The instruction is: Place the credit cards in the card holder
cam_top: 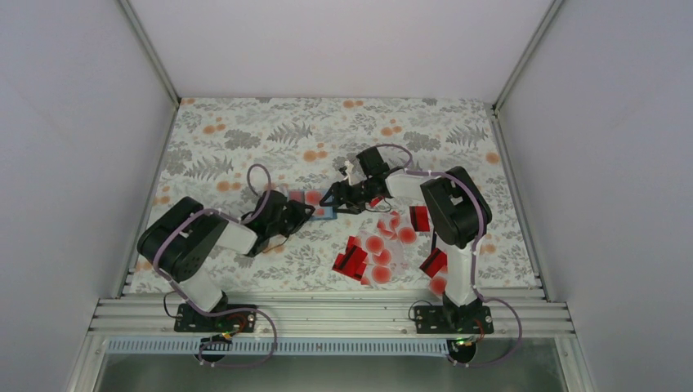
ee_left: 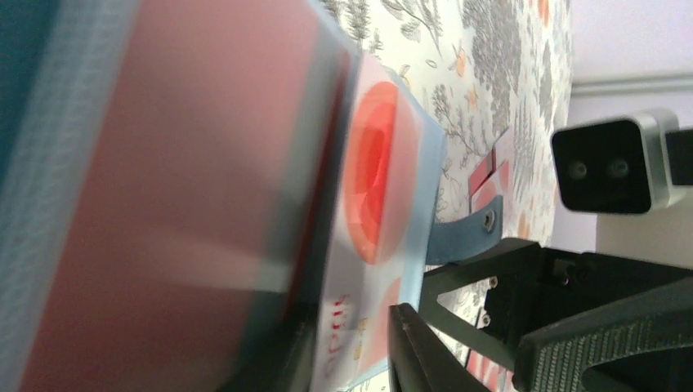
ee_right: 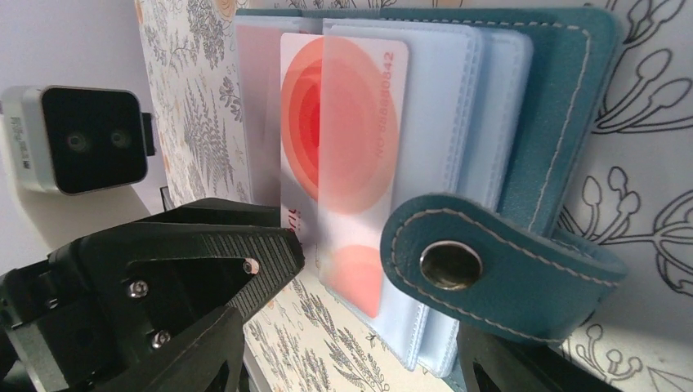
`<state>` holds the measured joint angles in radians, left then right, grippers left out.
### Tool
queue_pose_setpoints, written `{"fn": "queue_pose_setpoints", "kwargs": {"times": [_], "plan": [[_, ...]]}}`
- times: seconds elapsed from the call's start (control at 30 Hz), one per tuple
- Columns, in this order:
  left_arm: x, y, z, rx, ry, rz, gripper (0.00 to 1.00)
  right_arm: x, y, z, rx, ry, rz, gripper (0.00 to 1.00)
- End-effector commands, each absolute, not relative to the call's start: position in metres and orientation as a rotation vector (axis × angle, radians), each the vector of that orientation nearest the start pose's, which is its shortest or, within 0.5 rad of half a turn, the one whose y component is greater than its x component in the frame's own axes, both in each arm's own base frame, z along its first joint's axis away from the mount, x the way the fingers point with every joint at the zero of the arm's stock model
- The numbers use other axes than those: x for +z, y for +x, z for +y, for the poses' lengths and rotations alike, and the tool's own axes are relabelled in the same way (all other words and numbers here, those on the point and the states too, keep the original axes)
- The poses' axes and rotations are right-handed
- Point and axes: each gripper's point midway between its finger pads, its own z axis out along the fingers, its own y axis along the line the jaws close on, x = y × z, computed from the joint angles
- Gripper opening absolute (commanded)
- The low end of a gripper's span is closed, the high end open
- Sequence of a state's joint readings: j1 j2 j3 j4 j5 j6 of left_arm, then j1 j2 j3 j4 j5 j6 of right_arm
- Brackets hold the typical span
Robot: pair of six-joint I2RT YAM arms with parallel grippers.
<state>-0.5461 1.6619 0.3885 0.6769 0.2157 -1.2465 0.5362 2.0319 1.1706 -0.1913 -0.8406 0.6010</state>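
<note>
- The card holder [cam_top: 325, 214] lies open on the floral tablecloth [cam_top: 237, 147], about mid-table, between the 2 grippers.
- The right wrist view shows its teal cover and the pale blue clear sleeves [ee_right: 458, 106] inside. A strap [ee_right: 507, 261] with a metal snap [ee_right: 451, 265] is folded across its lower edge.
- 1 pale card with a large red dot [ee_right: 339, 131] sits partway in a sleeve. Its right part is under the clear plastic and its left part is outside it.
- The left gripper [cam_top: 304, 214] is at the holder's left edge. In the right wrist view, 1 of its black fingers [ee_right: 245, 261] overlaps that card's lower left corner. Whether its jaws pinch the card cannot be told.
- The right gripper [cam_top: 337, 198] is at the holder's right edge. Its jaws stand apart, with tablecloth showing between them in the left wrist view. 1 finger [ee_right: 507, 367] lies just below the strap.
- The left wrist view is mostly filled by a blurred reddish surface edged in teal, too close to make out.
- The other credit cards [cam_top: 372, 249] lie loose on the cloth on the right arm's side, nearer the front edge and apart from the holder.
- They form a cluster of red-dot cards with solid red ones [cam_top: 351, 261] at its left. 1 red card [cam_top: 419, 218] lies farther back and 1 more [cam_top: 433, 263] lies just beside the right arm.
</note>
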Motion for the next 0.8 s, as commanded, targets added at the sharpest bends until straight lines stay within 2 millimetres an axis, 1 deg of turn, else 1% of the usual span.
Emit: {"fn": "queue_pose_setpoints", "kwargs": {"times": [0.0,0.07,0.13,0.23,0.4,0.43,0.53,0.6,0.67,0.77], "plan": [[0.016,0.295,-0.228,-1.119,-0.684,2.414,0.29,-0.013,0.284,0.319,1.297,-0.147,3.007,0.67],[0.019,0.295,-0.228,-1.082,-0.660,2.449,0.39,-0.012,0.285,0.320,1.292,-0.146,3.003,0.67],[0.022,0.295,-0.226,-1.020,-0.633,2.493,0.52,-0.012,0.286,0.320,1.289,-0.144,2.999,0.67],[0.027,0.294,-0.221,-0.902,-0.586,2.572,0.65,-0.011,0.289,0.321,1.280,-0.143,2.993,0.67],[0.035,0.290,-0.212,-0.746,-0.502,2.675,0.77,-0.010,0.294,0.322,1.276,-0.136,2.981,0.67],[0.034,0.288,-0.211,-0.722,-0.480,2.699,0.80,-0.009,0.295,0.323,1.278,-0.136,2.977,0.67],[0.028,0.284,-0.210,-0.666,-0.415,2.776,0.83,-0.006,0.299,0.325,1.286,-0.135,2.962,0.67],[0.027,0.281,-0.211,-0.648,-0.374,2.808,0.85,-0.003,0.302,0.327,1.289,-0.136,2.954,0.67],[0.032,0.283,-0.211,-0.628,-0.334,2.815,0.85,0.001,0.305,0.329,1.294,-0.140,2.944,0.67],[0.048,0.292,-0.210,-0.594,-0.260,2.787,0.84,0.010,0.307,0.330,1.293,-0.163,2.927,0.67]]}}
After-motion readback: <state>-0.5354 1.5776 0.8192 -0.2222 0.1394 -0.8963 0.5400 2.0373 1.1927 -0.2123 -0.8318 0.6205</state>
